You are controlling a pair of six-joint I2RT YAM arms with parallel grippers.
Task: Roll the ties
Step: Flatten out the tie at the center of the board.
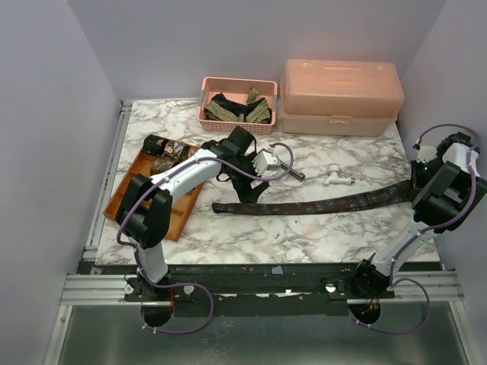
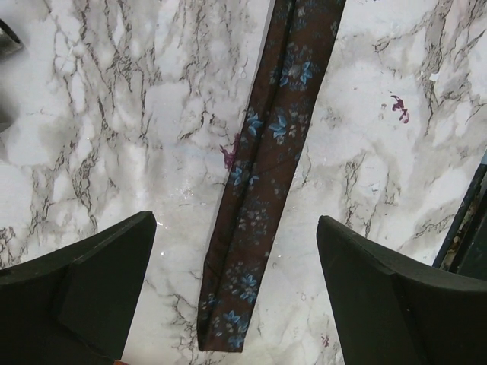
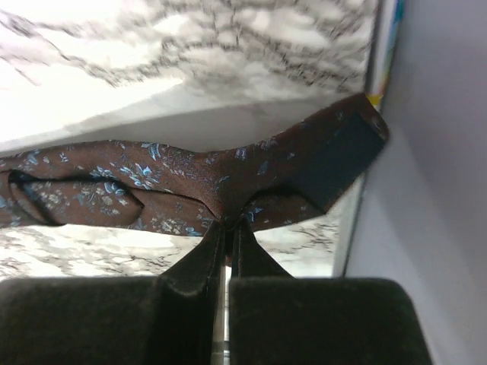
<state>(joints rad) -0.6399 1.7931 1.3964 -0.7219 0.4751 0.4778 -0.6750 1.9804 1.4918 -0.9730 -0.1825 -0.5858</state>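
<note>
Brown tie [image 1: 319,204] lies unrolled mid-frame; right gripper [image 3: 228,225] clamps one end, left gripper [image 2: 236,226] hangs spread apart over the other.

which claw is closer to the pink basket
Left. The left claw hovers just in front of the pink basket; the right claw is far off to its right, shut on the brown tie.

A pink basket [image 1: 236,127] is seen beyond the left claw [image 1: 243,186], with a peach lidded box [image 1: 340,95] placed farther right. An orange tray [image 1: 181,220] is set to the claw's left. A small white fitting [image 1: 335,177] is laid to its right on the marble table [image 1: 304,236].
</note>
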